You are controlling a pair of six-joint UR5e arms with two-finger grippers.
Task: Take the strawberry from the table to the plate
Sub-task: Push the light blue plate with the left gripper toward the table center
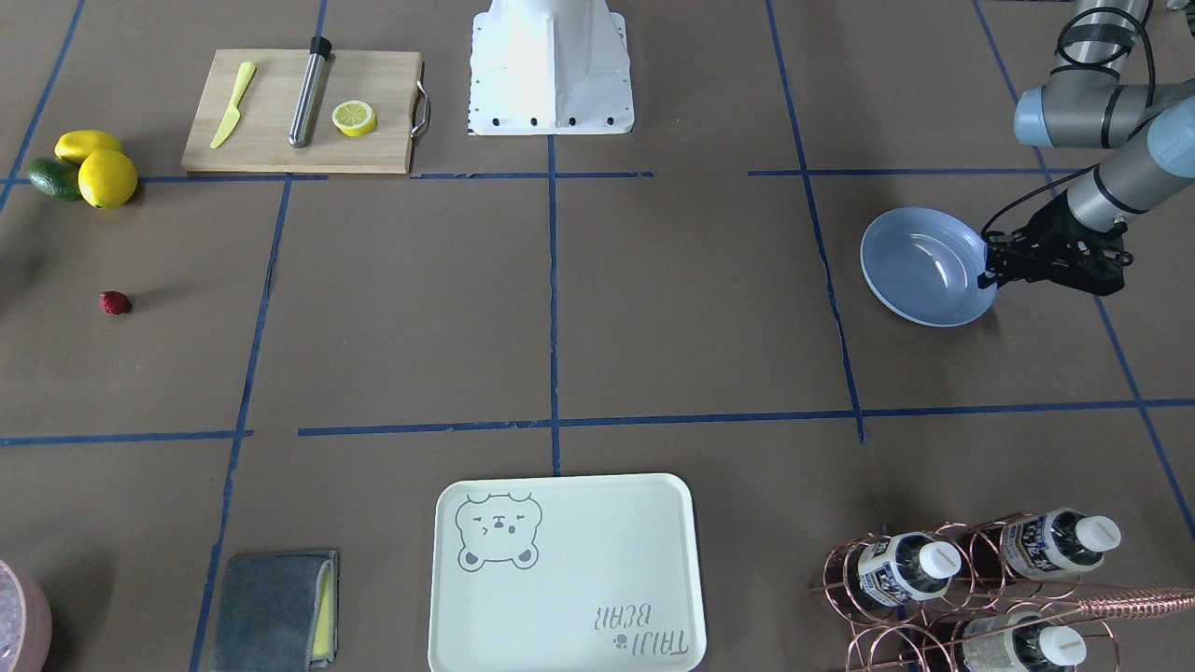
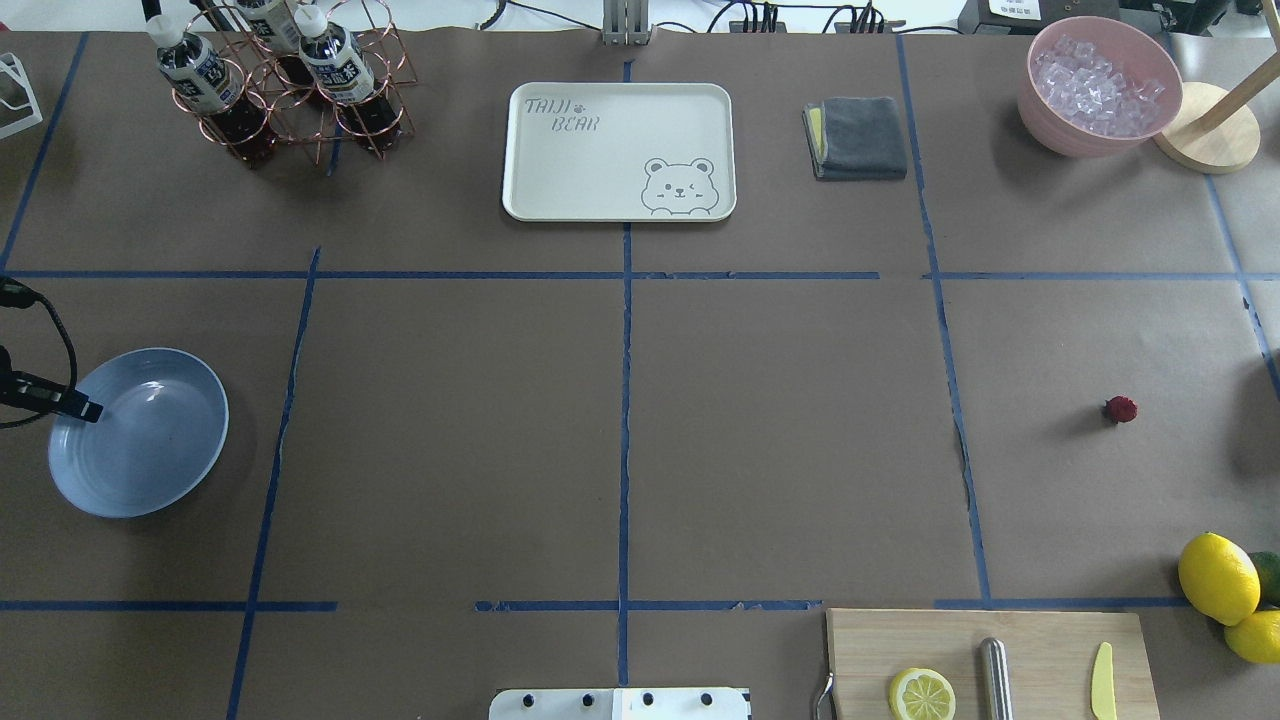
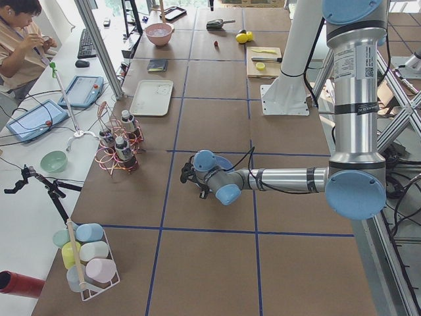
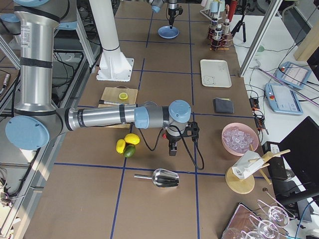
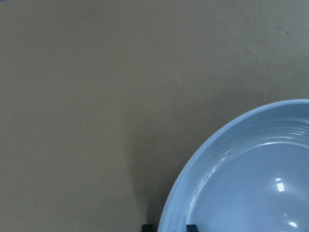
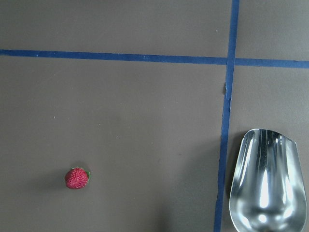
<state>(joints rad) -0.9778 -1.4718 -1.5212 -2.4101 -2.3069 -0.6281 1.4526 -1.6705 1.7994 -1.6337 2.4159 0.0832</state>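
Note:
The small red strawberry (image 1: 115,302) lies alone on the brown table (image 1: 653,308), on the robot's right side; it also shows in the overhead view (image 2: 1121,408) and low left in the right wrist view (image 6: 77,178). The light-blue plate (image 1: 920,266) sits far across on the robot's left side. My left gripper (image 1: 990,277) is shut on the plate's rim; its fingertips (image 5: 148,226) straddle that rim (image 5: 193,164). My right gripper (image 4: 172,149) hangs above the table near the strawberry, seen in the exterior right view and at the top edge of the left view, but I cannot tell if it is open or shut.
Two lemons (image 1: 98,168) and an avocado (image 1: 51,177) lie beside a cutting board (image 1: 303,112) with a knife, a steel rod and a lemon half. A metal scoop (image 6: 268,181) lies right of the strawberry. The bear tray (image 1: 565,574), grey cloth (image 1: 275,607), bottle rack (image 1: 971,588) and ice bowl (image 2: 1100,85) line the far edge.

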